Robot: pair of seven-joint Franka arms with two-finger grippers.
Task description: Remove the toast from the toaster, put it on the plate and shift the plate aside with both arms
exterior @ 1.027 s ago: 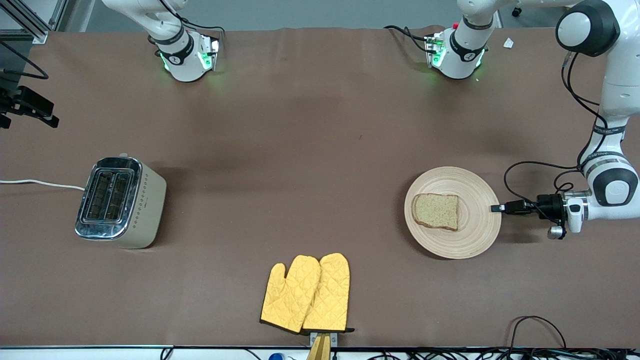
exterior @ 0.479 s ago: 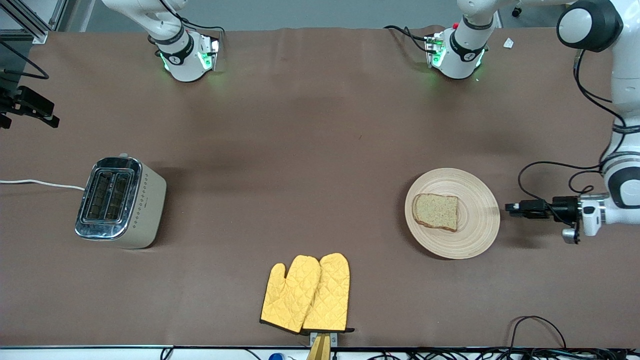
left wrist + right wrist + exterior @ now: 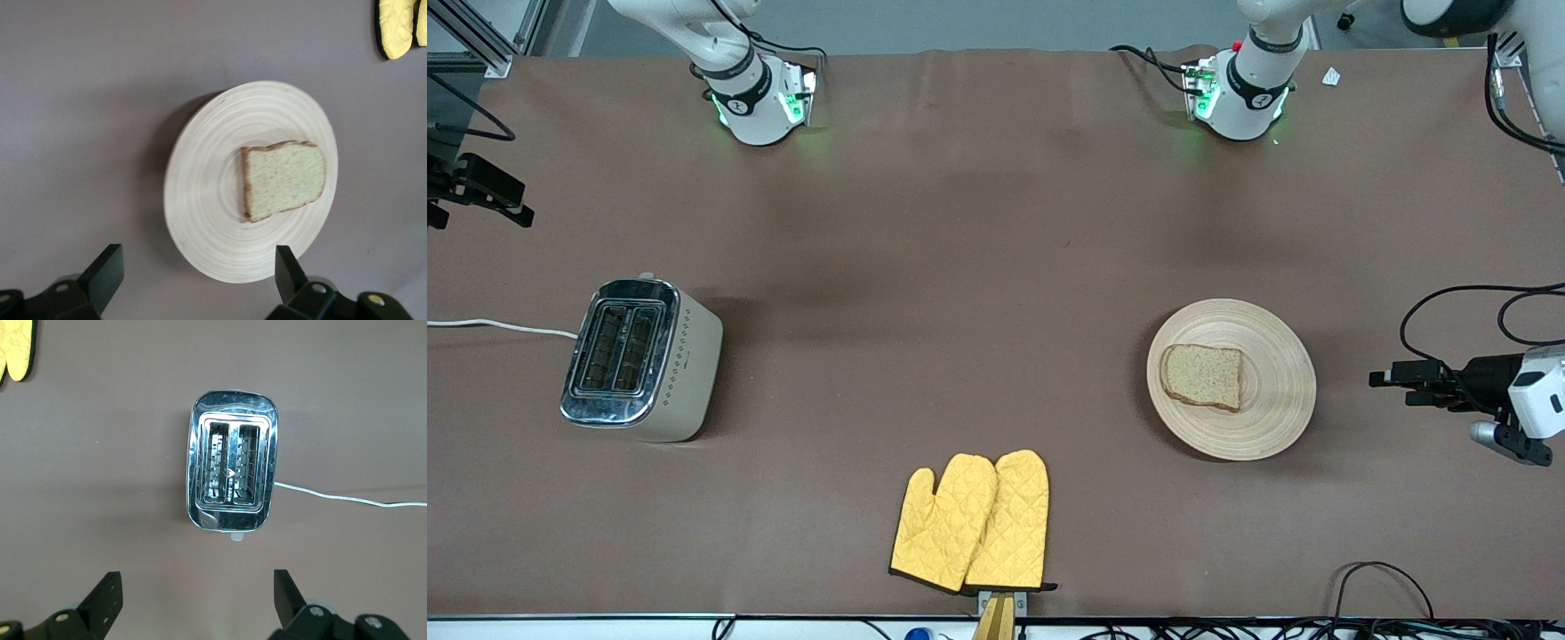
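From the front we saw the toast [image 3: 1201, 375] on the plate [image 3: 1280, 391] near the table's left-arm end, the left gripper [image 3: 1376, 380] apart from it, while both wrist views showed the left gripper [image 3: 197, 269] and right gripper [image 3: 197, 595] spread, the latter over the toaster [image 3: 233, 468].

Round, shallow, light-beige wooden-looking plate [image 3: 1232, 380] with concentric ring grooves lies flat on the brown table, toward the left arm's end, nearer the front-camera edge than the base edge, clear of both edge and corner. Squarish slice of tan-brown speckled toast [image 3: 1201, 376] with darker crust lies flat on the plate, off-centre toward the right arm's end, within the rim. Wrist view agrees: plate [image 3: 207, 200], toast [image 3: 283, 180].
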